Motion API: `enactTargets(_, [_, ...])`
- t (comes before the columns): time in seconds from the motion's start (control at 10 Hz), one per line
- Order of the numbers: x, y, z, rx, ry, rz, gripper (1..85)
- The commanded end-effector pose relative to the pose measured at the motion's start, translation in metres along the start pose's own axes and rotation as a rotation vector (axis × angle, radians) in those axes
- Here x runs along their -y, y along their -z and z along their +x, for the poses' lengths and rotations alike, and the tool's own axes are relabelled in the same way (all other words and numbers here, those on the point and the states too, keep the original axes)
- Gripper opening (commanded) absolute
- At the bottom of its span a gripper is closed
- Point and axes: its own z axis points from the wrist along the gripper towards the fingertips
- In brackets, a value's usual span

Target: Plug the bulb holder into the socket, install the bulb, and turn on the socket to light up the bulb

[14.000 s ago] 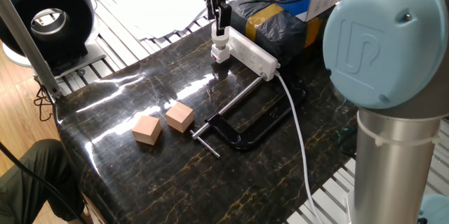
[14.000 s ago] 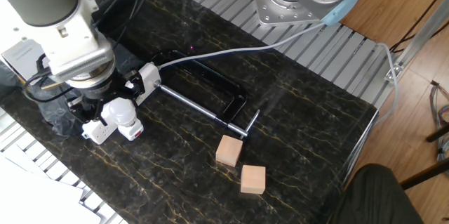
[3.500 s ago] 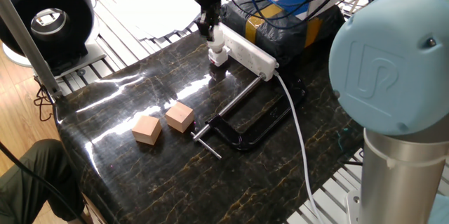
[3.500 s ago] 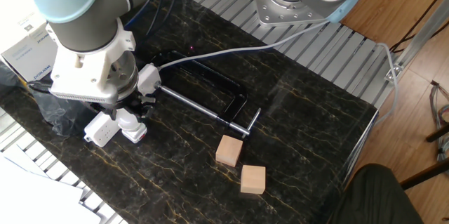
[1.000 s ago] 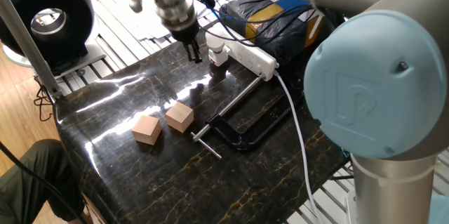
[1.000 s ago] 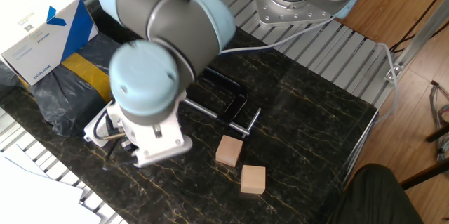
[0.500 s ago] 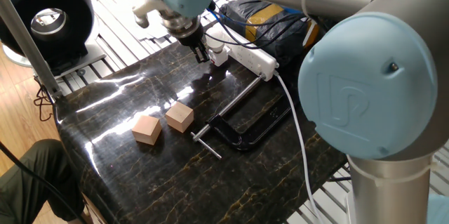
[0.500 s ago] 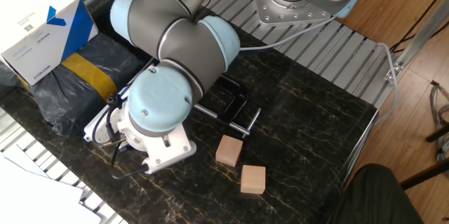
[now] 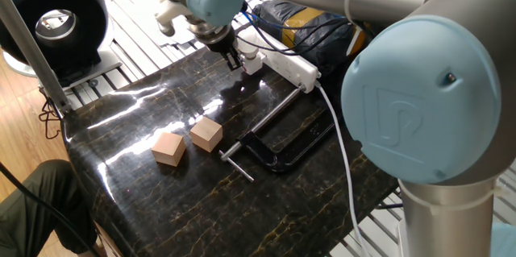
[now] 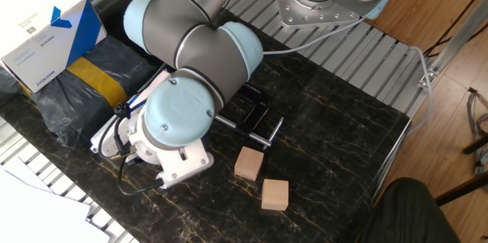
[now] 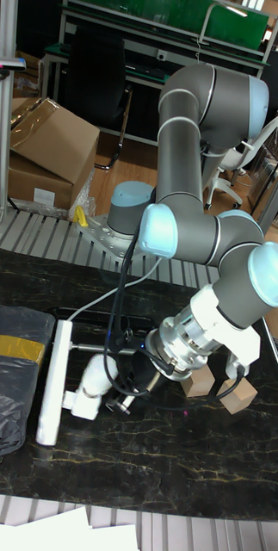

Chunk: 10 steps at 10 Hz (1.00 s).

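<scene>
- One fixed view: the gripper (image 9: 235, 60) sits low at the far left end of the socket (image 9: 284, 62), a long white strip running toward the right along the table's far edge. The bulb holder (image 9: 252, 64) is plugged in at that far end, just beside the dark fingers, with the bulb (image 9: 250, 50) seemingly on top of it. I cannot tell from here whether the fingers are parted or touching anything. The wrist leans in from the upper left.
- The other fixed view: the arm's big joints cover nearly everything. Only a corner of the socket (image 10: 107, 141) peeks out at the left, and the claw itself is hidden.
- Tall fixed view: the socket (image 11: 52, 380) lies lengthwise, top to bottom, with the bulb holder (image 11: 77, 403) standing out sideways from its lower end and the bulb (image 11: 97, 377) screwed in. The gripper (image 11: 123, 399) points left at them, close by the bulb; it looks empty, though its opening is unclear. The forearm rises toward the back, high over the table.
- My guess: the switch press is what remains.
</scene>
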Motion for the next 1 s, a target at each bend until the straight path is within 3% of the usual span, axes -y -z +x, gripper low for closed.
enactTargets(0.0, [0.001, -0.004, 0.012, -0.025, 0.009, 0.0, 1.0])
enactTargets(0.1, [0.0, -0.009, 0.012, -0.006, 0.013, -0.006, 1.0])
enactTargets(0.3, [0.001, -0.012, 0.02, -0.02, 0.017, -0.001, 1.0])
enactTargets(0.9, [-0.017, -0.008, 0.037, -0.05, 0.031, -0.066, 1.0])
